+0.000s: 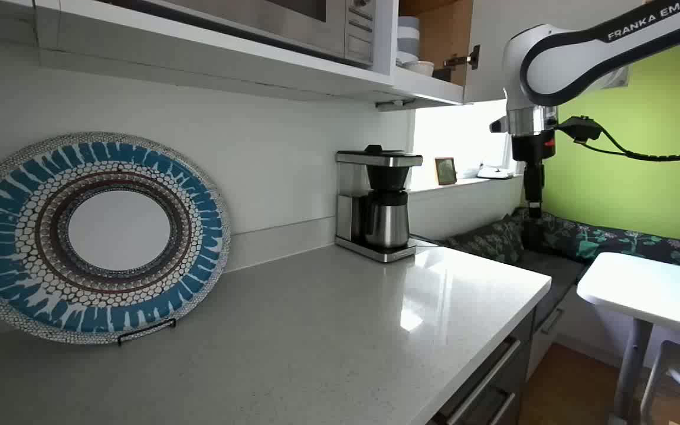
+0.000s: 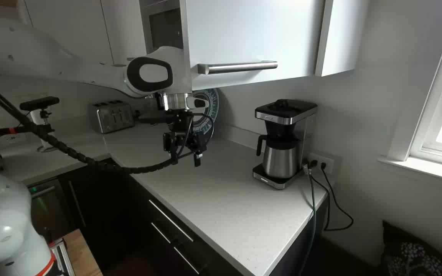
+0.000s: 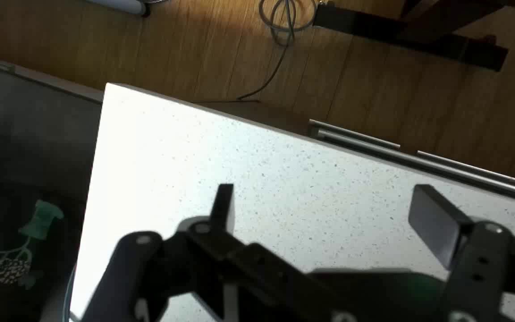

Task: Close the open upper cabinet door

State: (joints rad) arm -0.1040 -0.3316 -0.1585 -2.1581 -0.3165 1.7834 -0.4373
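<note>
Two jaws of the gripper stand wide apart, pointing down, and in the wrist view we see the counter below them. The door is higher, well apart from the jaws; in an exterior view its handle shows above and to their right. In an exterior view the arm covers part of the door; whether they touch we cannot tell. The door stands open on its hinge, baring dishes in the cabinet beside the microwave.

Upper cabinet door: top cropped, both exterior views | microwave: top cropped | patterned disc: partly hidden in an exterior view | end effector: cropped below, wrist view
</note>
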